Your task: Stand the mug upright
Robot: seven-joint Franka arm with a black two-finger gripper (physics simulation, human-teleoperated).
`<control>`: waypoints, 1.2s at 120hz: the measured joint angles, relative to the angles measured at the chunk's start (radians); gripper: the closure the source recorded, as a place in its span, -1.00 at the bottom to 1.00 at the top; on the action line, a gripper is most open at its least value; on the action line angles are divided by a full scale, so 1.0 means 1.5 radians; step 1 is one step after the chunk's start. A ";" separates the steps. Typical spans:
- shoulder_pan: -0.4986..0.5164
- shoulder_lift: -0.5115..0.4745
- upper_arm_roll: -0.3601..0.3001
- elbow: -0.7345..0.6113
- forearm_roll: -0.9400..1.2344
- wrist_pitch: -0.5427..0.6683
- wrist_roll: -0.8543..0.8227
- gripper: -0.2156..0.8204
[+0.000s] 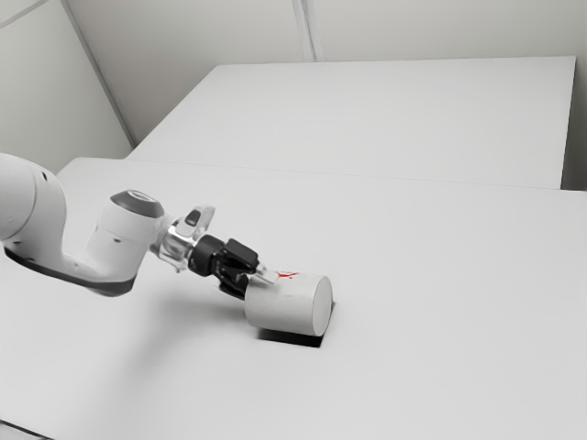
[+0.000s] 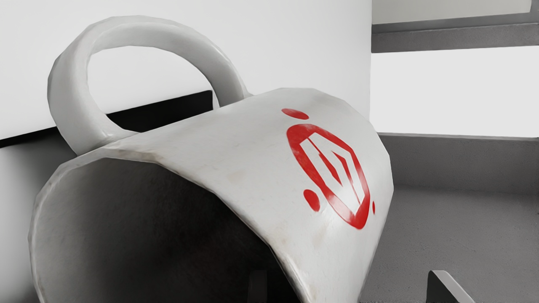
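So our mug [image 2: 332, 101] is lying on its side right at the fingertips of our gripper [image 1: 255, 282], mouth facing us and its closed end pointing away. Definitely not upright. The fingers are apart: one [image 2: 257, 286] lines up with the dark mouth [image 2: 168, 227], the other [image 2: 442, 286] is off past the outside of the wall, with a good gap around the rim [image 2: 286, 269]. We're not clamped on anything. The handle [image 2: 67, 92] sticks out on the mug's side away from that outer finger, and the red logo [image 2: 328, 172] is on the wall between them.

Our take: this looks like a wall pinch. We'd ease in just enough to get decent pad on both faces of the wall, then close gently so the mug doesn't roll or scoot. Once it's snug, lift a touch and swing the mouth upward slowly, base going down. Watch out for a shallow bite on the rim, cuz the mug could pivot between the pads, and give the handle room so it doesn't catch the table [image 1: 440, 367].
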 joint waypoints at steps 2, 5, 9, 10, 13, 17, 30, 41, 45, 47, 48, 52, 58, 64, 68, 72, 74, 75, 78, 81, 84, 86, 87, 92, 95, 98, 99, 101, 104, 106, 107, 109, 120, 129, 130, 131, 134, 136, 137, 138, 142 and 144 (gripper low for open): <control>0.000 0.001 0.000 0.000 -0.001 -0.002 0.001 0.06; 0.000 0.001 0.000 0.001 -0.003 -0.006 0.003 0.13; 0.000 0.001 0.000 0.001 -0.004 -0.010 0.005 0.21; 0.000 0.001 0.000 0.001 -0.004 -0.012 0.006 0.23; 0.000 0.001 0.000 0.001 -0.005 -0.015 0.008 0.29; 0.000 0.000 0.000 0.001 -0.006 -0.019 0.010 0.36; 0.000 -0.001 0.000 0.003 -0.007 -0.031 0.016 0.59; 0.000 0.000 0.000 0.004 -0.007 -0.038 0.020 0.73; 0.000 -0.001 0.000 0.005 -0.006 -0.040 0.021 0.76; 0.000 -0.001 0.000 0.005 -0.006 -0.041 0.022 0.78; 0.000 -0.001 0.000 0.005 -0.006 -0.041 0.022 0.78; 0.000 -0.001 0.000 0.006 -0.006 -0.042 0.024 0.80; -0.001 -0.002 0.000 0.006 -0.005 -0.043 0.025 0.82; -0.001 -0.003 -0.001 0.007 -0.005 -0.044 0.027 0.84; -0.001 -0.004 -0.001 0.007 -0.005 -0.045 0.028 0.85; -0.002 -0.005 -0.001 0.008 -0.004 -0.045 0.029 0.87; -0.003 -0.007 -0.001 0.009 -0.004 -0.045 0.030 0.87; -0.003 -0.008 -0.001 0.009 -0.004 -0.045 0.030 0.87; -0.005 -0.011 -0.001 0.010 -0.002 -0.045 0.030 0.88; -0.006 -0.015 -0.001 0.011 -0.001 -0.044 0.030 0.89; -0.007 -0.019 -0.002 0.011 0.001 -0.044 0.031 0.88; -0.007 -0.022 -0.004 0.011 0.003 -0.043 0.031 0.88; -0.007 -0.024 -0.005 0.012 0.004 -0.043 0.031 0.88; -0.009 -0.037 -0.009 0.012 0.014 -0.038 0.031 0.88; -0.010 -0.043 -0.012 0.012 0.023 -0.035 0.031 0.89; -0.011 -0.050 -0.014 0.012 0.034 -0.030 0.031 0.89; -0.011 -0.052 -0.015 0.012 0.038 -0.029 0.031 0.89; -0.012 -0.056 -0.016 0.012 0.046 -0.025 0.031 0.88; -0.013 -0.063 -0.017 0.013 0.060 -0.019 0.031 0.88; -0.013 -0.066 -0.019 0.015 0.070 -0.014 0.031 0.88; -0.013 -0.067 -0.020 0.015 0.076 -0.012 0.031 0.88; -0.012 -0.071 -0.022 0.016 0.087 -0.006 0.031 0.88; -0.005 -0.094 -0.039 0.019 0.161 0.037 0.031 0.89; 0.004 -0.114 -0.057 0.021 0.232 0.081 0.031 0.88; 0.006 -0.117 -0.060 0.022 0.241 0.086 0.031 0.87; 0.007 -0.119 -0.062 0.022 0.249 0.090 0.030 0.87; 0.009 -0.125 -0.068 0.026 0.274 0.103 0.030 0.88; 0.009 -0.128 -0.071 0.029 0.290 0.111 0.030 0.89; 0.009 -0.129 -0.073 0.030 0.297 0.115 0.030 0.89; 0.009 -0.131 -0.075 0.032 0.305 0.119 0.030 0.89; 0.006 -0.136 -0.080 0.038 0.334 0.132 0.029 0.89; 0.005 -0.138 -0.083 0.041 0.348 0.138 0.028 0.90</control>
